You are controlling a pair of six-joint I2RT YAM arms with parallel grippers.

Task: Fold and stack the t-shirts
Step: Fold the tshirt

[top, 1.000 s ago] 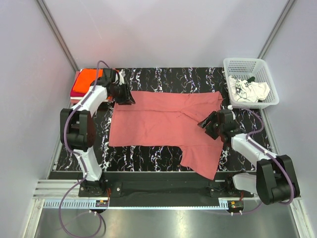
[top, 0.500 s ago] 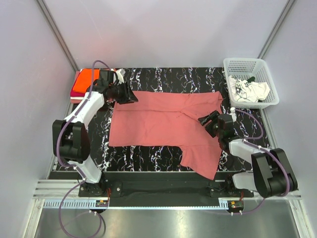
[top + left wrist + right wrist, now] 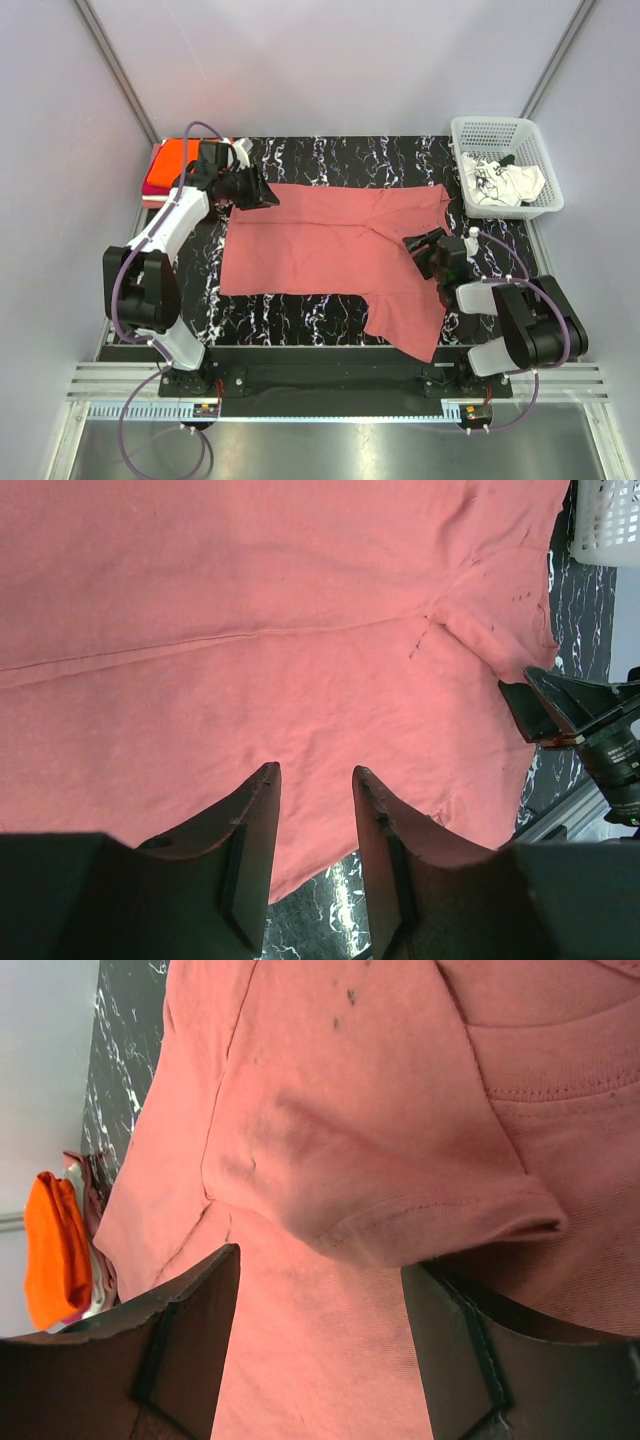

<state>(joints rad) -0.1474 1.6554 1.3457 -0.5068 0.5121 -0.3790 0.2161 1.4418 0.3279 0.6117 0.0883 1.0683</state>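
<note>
T-shirt point(image 3: 320, 250) underlies empty left tool point(image 3: 315, 772) (slightly parted) and gaping right tool point(image 3: 320, 1260).

We see the rose-red t-shirt point(image 3: 330, 255) as soft, matt knit cloth, faintly creased, with stitched hems. The desk point(image 3: 340, 152) has a smooth black surface veined in white like marble. The basket point(image 3: 500, 128) is white plastic mesh; the white t-shirt point(image 3: 510, 182) in it is crumpled cloth. The orange t-shirt point(image 3: 180, 155) is matt cloth too. The jaws of the left gripper point(image 3: 315, 770) and the right gripper point(image 3: 320, 1260) look like dark matt plastic. The rail point(image 3: 330, 400) is brushed metal.
</note>
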